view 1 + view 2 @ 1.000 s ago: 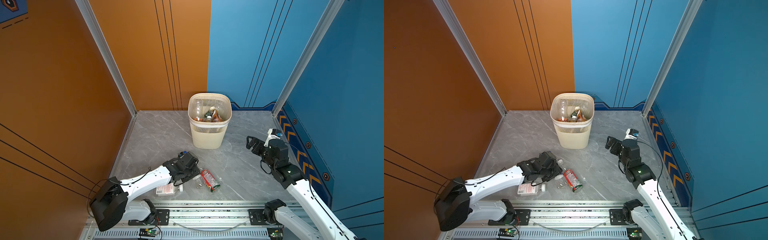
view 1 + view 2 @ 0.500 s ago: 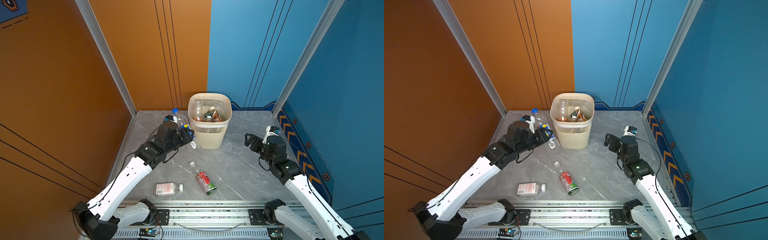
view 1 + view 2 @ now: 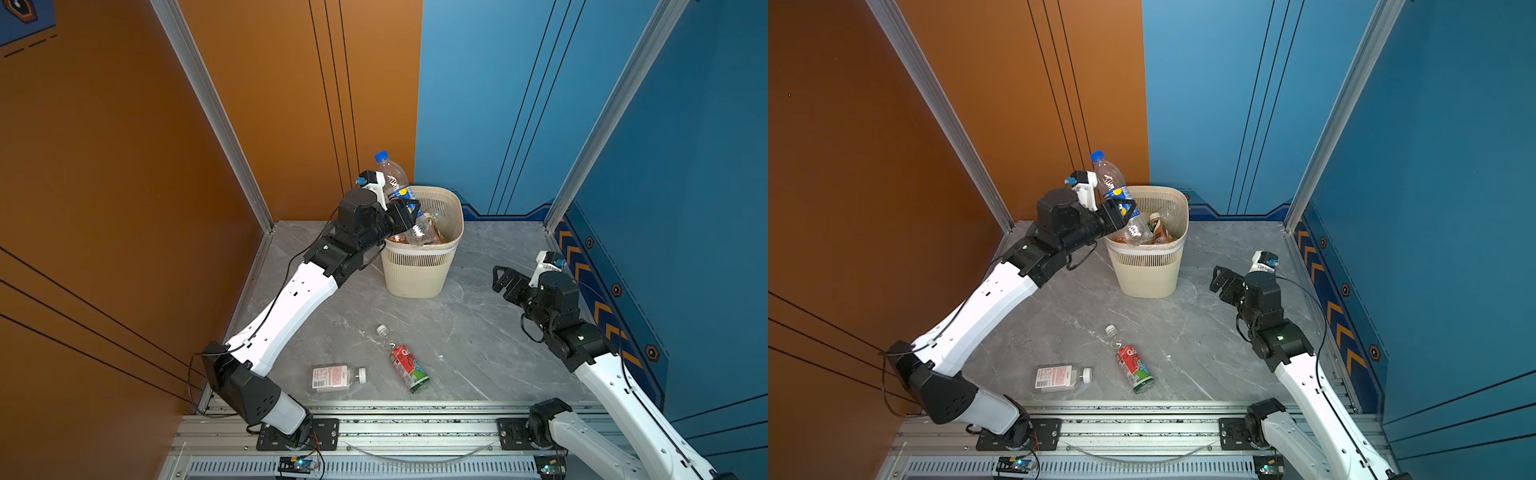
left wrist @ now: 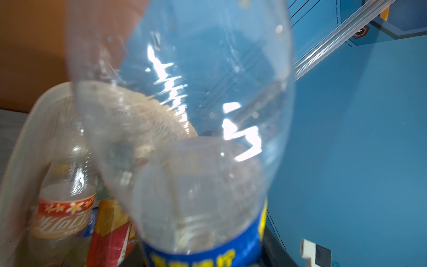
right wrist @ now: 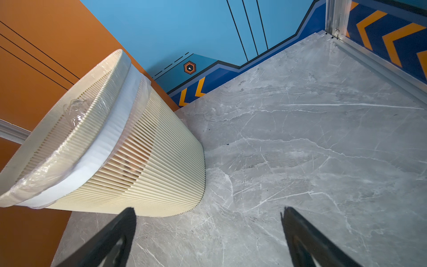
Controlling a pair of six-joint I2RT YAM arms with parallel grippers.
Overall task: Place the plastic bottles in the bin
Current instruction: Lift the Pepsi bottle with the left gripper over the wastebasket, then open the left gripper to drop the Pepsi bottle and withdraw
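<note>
Grey floor [image 3: 478,332]; blue-capped bottle [image 3: 392,176] clamped in left end effector [image 3: 409,210], over bin [image 3: 415,270].

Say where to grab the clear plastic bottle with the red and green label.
Take the clear plastic bottle with the red and green label by its labelled middle, probably from above: it lies on its side, white cap toward the cream slotted bin, so jaws close across its width.

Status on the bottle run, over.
Left gripper shut on blue-capped bottle, tilted, base over mouth of bin. Right gripper open, empty, beside bin. Red-label bottle and flat bottle lie on floor; drop path unobstructed.
</note>
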